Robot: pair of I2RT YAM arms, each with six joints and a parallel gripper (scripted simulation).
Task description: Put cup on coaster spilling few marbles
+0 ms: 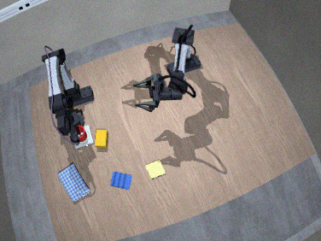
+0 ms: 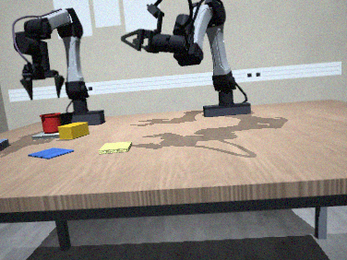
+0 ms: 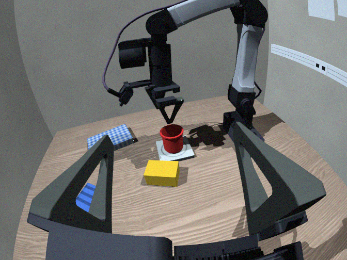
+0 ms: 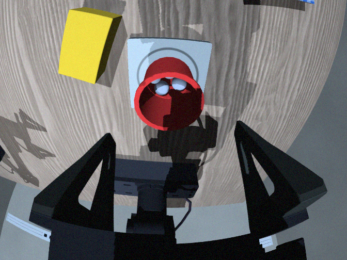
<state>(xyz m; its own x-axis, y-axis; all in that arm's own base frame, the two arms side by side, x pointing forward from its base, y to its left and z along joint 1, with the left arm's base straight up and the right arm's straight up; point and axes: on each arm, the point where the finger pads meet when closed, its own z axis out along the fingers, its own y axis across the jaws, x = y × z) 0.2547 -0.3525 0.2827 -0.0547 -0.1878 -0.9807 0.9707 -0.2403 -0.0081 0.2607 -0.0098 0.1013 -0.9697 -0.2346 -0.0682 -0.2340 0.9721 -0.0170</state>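
The red cup [image 1: 81, 132] [image 2: 51, 124] [image 3: 173, 144] [image 4: 168, 65] stands upright on the pale square coaster [image 2: 39, 136] [image 3: 189, 152] [image 4: 137, 46]. In the left wrist view its base appears wholly on the coaster, around the ring mark. Several whitish marbles [image 4: 161, 87] show inside the cup in the right wrist view; none shows on the table. My right gripper [image 2: 45, 98] [image 4: 172, 132] is open and empty, above the cup and clear of its rim. My left gripper [image 1: 136, 95] is open and empty, high above the table and away from the cup.
A yellow block [image 1: 101, 138] [image 2: 74, 131] [image 3: 161, 173] [image 4: 82, 44] lies close beside the coaster. A blue checked cloth-like block [image 1: 73, 183] [image 3: 123, 132], a striped blue piece [image 1: 121, 180] [image 2: 51, 153] and a pale yellow pad [image 1: 155, 169] [image 2: 114, 147] lie farther off.
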